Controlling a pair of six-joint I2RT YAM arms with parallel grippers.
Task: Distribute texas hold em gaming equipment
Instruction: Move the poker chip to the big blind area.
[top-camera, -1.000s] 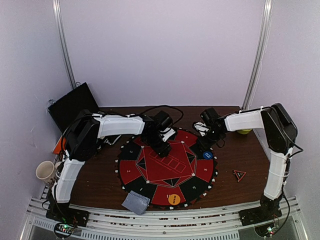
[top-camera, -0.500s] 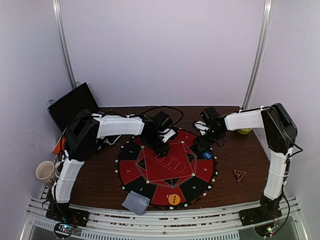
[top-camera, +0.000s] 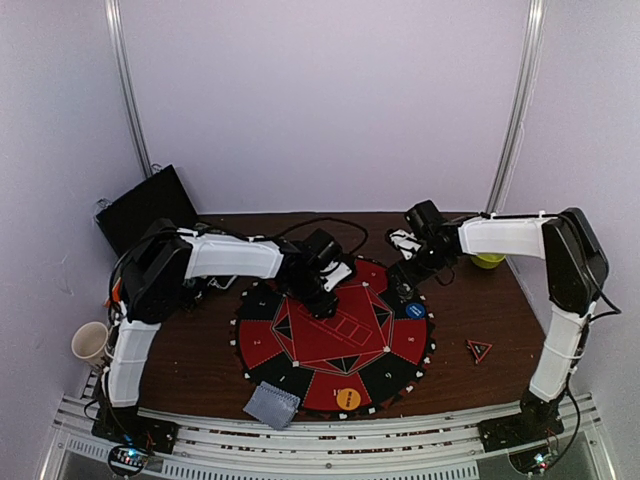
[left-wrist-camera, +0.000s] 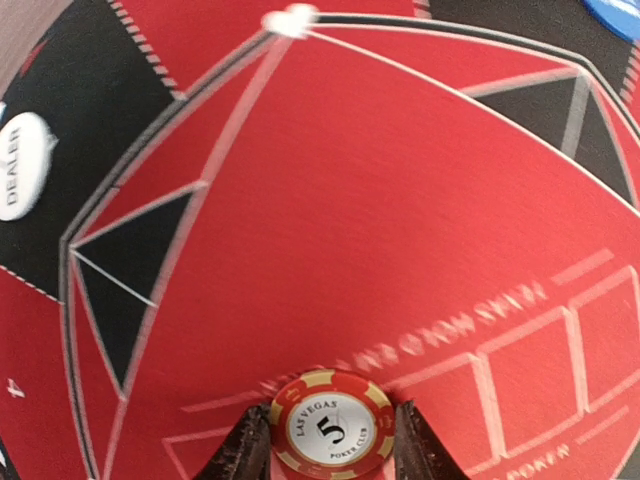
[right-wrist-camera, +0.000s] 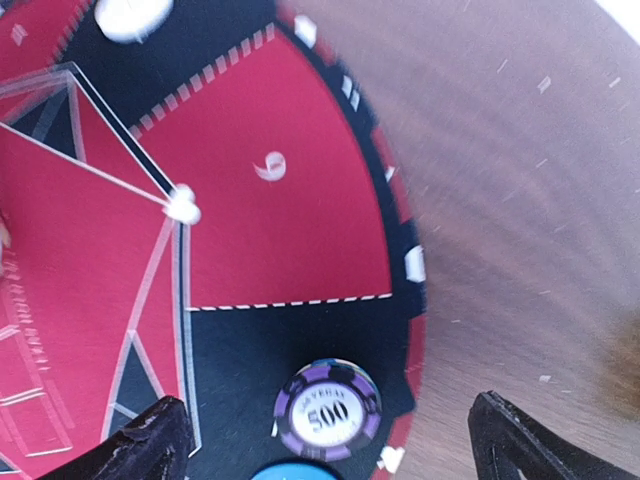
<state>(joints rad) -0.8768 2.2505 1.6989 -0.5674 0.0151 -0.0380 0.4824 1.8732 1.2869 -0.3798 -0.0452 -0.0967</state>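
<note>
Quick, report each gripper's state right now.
Left gripper: closed on the red 5 chip.
Right gripper: open, holding nothing; the purple 500 chip lies on the mat between its fingers.

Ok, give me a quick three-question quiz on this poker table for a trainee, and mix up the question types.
1. True or false: the left hand grips the red chip marked 5.
2. The purple chip reads: A 5, B 100, C 500.
3. Fill in: the white button reads ____.
Key: 1 true; 2 C; 3 DEALER.
</note>
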